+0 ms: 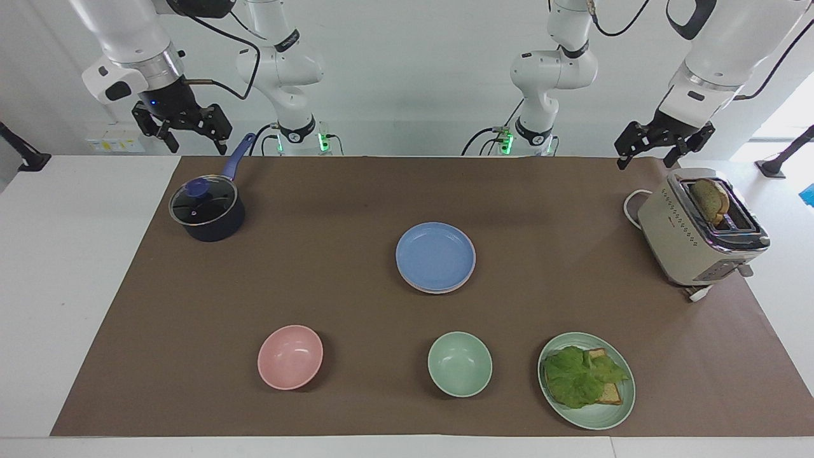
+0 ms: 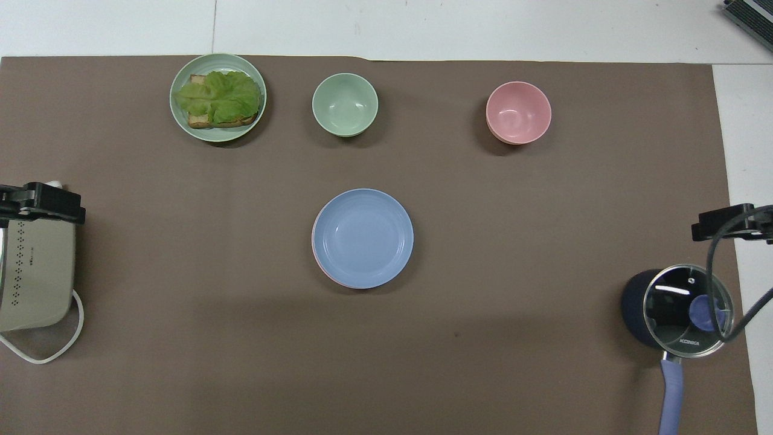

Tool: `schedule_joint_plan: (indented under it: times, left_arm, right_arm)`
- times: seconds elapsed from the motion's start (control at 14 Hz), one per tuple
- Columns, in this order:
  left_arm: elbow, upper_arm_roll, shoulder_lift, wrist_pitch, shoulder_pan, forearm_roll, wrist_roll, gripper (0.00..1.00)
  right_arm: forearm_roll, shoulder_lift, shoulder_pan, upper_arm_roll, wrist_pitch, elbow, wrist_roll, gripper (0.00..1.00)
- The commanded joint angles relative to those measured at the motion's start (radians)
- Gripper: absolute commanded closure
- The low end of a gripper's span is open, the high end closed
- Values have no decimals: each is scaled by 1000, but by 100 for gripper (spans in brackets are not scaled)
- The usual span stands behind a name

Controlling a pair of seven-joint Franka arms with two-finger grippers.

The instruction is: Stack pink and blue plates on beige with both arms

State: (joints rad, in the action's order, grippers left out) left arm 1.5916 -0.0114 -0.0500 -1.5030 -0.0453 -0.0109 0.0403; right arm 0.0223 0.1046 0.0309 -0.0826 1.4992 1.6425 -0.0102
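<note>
The blue plate lies in the middle of the brown mat, on top of a stack. A thin rim of the pink plate peeks out beneath it. The beige plate is hidden. My right gripper hangs open and empty in the air by the saucepan, at the right arm's end of the table. My left gripper hangs open and empty above the toaster's end. Both are far from the plates.
A lidded dark saucepan with a blue handle stands at the right arm's end. A beige toaster with bread stands at the left arm's end. Farther out sit a pink bowl, a green bowl and a green plate with lettuce and toast.
</note>
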Motion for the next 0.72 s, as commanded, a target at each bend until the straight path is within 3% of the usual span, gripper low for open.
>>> schedule_joint_plan:
  times: [0.0, 0.65]
  left_arm:
    - [18, -6, -18, 0, 5, -9, 7, 0]
    - [18, -6, -18, 0, 5, -9, 7, 0]
  right_arm:
    - [-4, 3, -9, 6, 16, -3, 29, 0]
    - [1, 0, -13, 7, 26, -7, 41, 0]
